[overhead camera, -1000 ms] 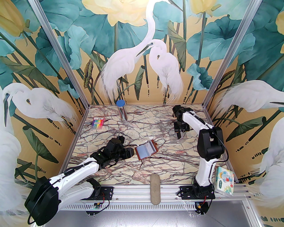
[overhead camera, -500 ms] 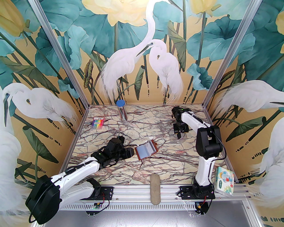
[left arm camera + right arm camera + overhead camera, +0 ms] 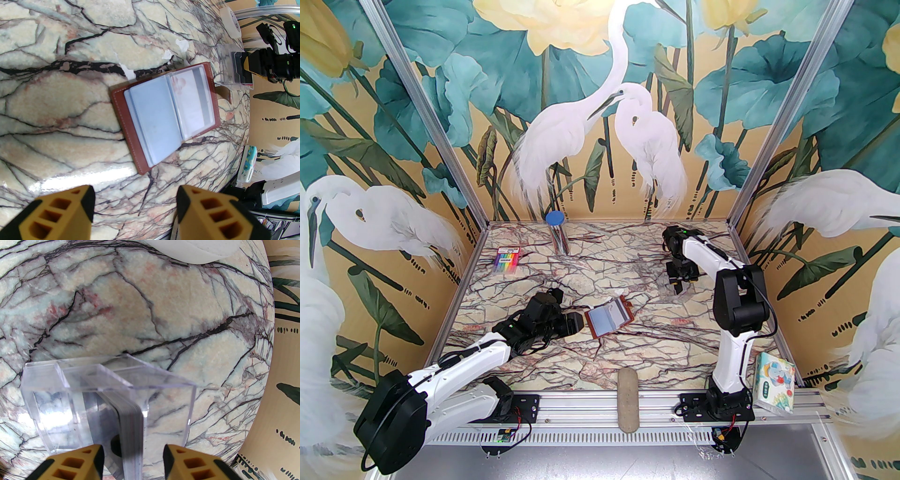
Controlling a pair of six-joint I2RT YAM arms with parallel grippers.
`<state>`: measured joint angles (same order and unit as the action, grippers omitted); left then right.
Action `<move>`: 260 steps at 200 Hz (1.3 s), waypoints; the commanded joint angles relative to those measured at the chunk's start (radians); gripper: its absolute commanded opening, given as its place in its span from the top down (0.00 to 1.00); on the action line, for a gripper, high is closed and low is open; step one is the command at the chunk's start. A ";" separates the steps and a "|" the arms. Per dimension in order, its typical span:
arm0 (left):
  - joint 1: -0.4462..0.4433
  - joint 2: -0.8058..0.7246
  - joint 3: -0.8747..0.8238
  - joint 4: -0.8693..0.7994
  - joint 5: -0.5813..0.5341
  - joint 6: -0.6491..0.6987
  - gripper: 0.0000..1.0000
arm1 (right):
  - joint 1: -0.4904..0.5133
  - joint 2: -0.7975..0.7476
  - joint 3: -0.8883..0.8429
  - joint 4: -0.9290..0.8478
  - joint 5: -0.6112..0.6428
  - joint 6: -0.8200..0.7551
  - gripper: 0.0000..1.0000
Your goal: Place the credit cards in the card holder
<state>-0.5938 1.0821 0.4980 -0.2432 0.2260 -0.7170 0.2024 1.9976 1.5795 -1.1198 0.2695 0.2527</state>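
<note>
The card holder (image 3: 610,320), reddish-brown leather, lies open and flat mid-table with its pale bluish sleeves (image 3: 164,117) facing up. My left gripper (image 3: 580,323) sits low just left of it, open and holding nothing; its fingers (image 3: 77,211) point at the holder's near edge. The credit cards (image 3: 130,420) stand as a dark stack on edge inside a clear plastic box (image 3: 70,392) at the right rear of the table. My right gripper (image 3: 133,455) hangs over that box (image 3: 680,291), open. Its fingers straddle the stack with a gap on each side.
A pack of rainbow pens (image 3: 506,260) lies at the left rear. A clear tube with a blue lid (image 3: 556,234) stands at the back. A tissue pack (image 3: 775,382) sits at the front right and a beige pad (image 3: 627,398) on the front rail. White wrapper scraps (image 3: 180,44) lie behind the holder.
The right arm has shifted slightly left over the clear box and its fingers have come closer together. The left arm and the card holder have stayed put.
</note>
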 commanded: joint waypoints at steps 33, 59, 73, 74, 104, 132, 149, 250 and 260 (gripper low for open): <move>0.009 0.010 -0.007 0.018 0.007 0.002 0.37 | -0.004 0.026 0.023 -0.024 0.040 -0.008 0.54; 0.011 0.012 -0.012 0.022 -0.002 0.000 0.37 | -0.004 0.020 0.022 -0.028 0.046 -0.003 0.55; 0.012 0.015 -0.011 0.030 0.002 -0.002 0.37 | -0.004 0.017 0.024 -0.030 0.054 -0.004 0.56; 0.012 0.016 -0.011 0.029 0.002 -0.002 0.37 | -0.004 0.017 0.024 -0.031 0.055 -0.003 0.56; 0.011 0.028 -0.007 0.031 0.006 -0.002 0.37 | -0.004 0.016 0.031 -0.043 0.075 -0.002 0.57; 0.011 0.032 -0.009 0.034 0.007 -0.004 0.37 | -0.004 0.012 0.034 -0.047 0.088 -0.001 0.58; 0.011 0.032 -0.009 0.035 0.009 -0.005 0.37 | -0.004 0.008 0.035 -0.052 0.099 0.000 0.58; 0.011 0.041 -0.001 0.039 0.017 -0.007 0.36 | -0.004 -0.005 0.048 -0.066 0.100 -0.002 0.64; 0.012 0.041 0.000 0.039 0.017 -0.008 0.36 | -0.004 -0.006 0.050 -0.067 0.100 0.000 0.66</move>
<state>-0.5892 1.1149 0.4976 -0.2192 0.2264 -0.7181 0.2024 2.0037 1.6054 -1.1675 0.3428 0.2527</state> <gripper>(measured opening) 0.635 0.360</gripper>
